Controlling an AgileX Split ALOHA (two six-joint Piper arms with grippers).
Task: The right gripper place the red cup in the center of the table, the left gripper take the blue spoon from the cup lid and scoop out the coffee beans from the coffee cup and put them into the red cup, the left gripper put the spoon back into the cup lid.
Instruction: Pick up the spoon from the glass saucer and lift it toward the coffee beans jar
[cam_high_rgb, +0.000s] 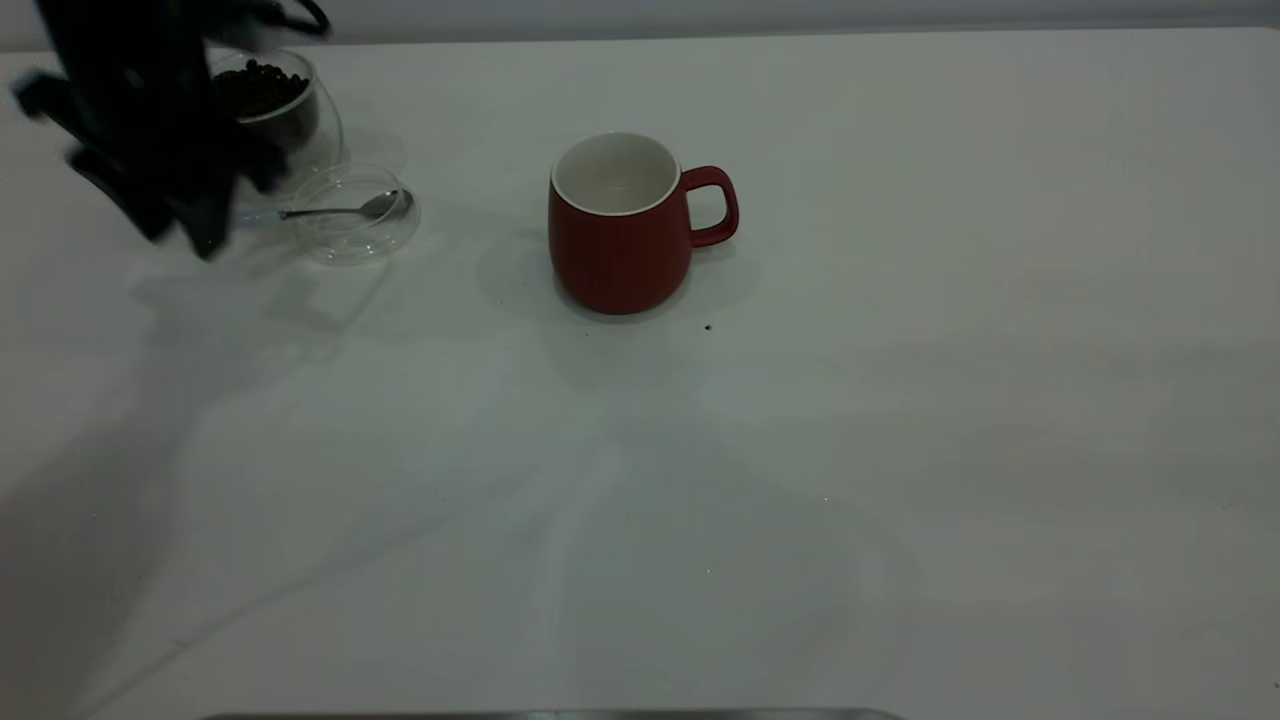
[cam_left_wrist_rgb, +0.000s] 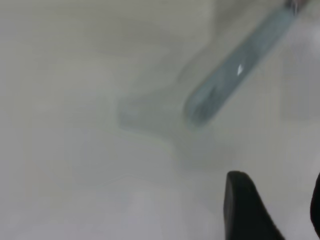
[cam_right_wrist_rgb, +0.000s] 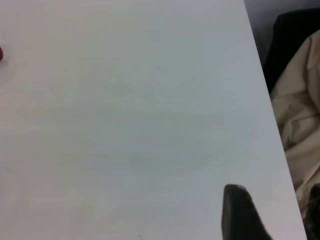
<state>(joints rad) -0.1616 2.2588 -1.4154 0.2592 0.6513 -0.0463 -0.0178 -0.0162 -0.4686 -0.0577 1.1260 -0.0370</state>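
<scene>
The red cup (cam_high_rgb: 618, 232) stands upright near the middle of the table (cam_high_rgb: 800, 450), its white inside showing nothing and its handle pointing right. The coffee cup (cam_high_rgb: 285, 110) holds coffee beans (cam_high_rgb: 258, 84) at the far left. Just in front of it lies the cup lid (cam_high_rgb: 352, 235), with the blue spoon (cam_high_rgb: 340, 210) resting across it, bowl to the right. My left gripper (cam_high_rgb: 200, 232) hovers at the spoon's handle end. In the left wrist view this gripper (cam_left_wrist_rgb: 280, 202) is open and empty, a little short of the pale handle (cam_left_wrist_rgb: 235, 70). The right gripper (cam_right_wrist_rgb: 277, 212) is open over bare table.
A dark speck (cam_high_rgb: 707, 326) lies on the table right of the red cup's base. In the right wrist view the table's edge (cam_right_wrist_rgb: 265, 90) runs close by, with beige cloth (cam_right_wrist_rgb: 300, 115) beyond it. A sliver of red (cam_right_wrist_rgb: 1, 53) shows at that view's border.
</scene>
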